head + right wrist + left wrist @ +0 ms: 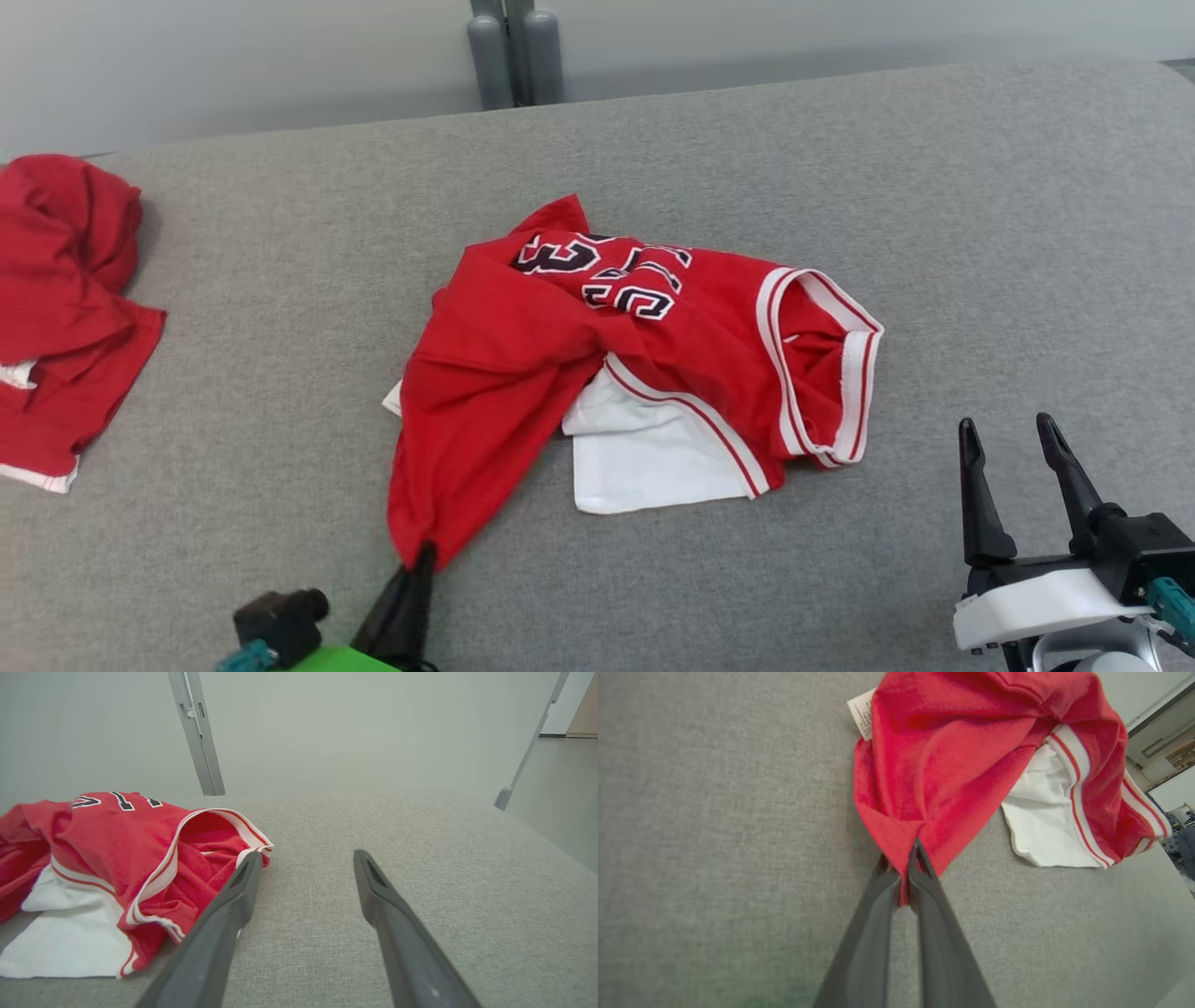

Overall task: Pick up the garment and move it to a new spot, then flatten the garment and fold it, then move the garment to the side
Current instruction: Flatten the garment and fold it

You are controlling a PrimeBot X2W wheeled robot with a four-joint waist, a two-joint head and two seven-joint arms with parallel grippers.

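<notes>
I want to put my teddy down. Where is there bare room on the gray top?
Biggest bare patch: right of the jersey, beyond the right claw. Another lies between the jersey and the red pile, and a strip runs behind the jersey along the far edge. Crowded: the middle, and the near side where the left claw pinches the jersey's corner.

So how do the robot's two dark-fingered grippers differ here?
The left gripper is shut on a corner of the red jersey with white trim; the right gripper stands open, holding nothing. The left touches the cloth at its near edge; the right sits clear of it, off to the jersey's right. Both point forward over the grey fabric surface.
</notes>
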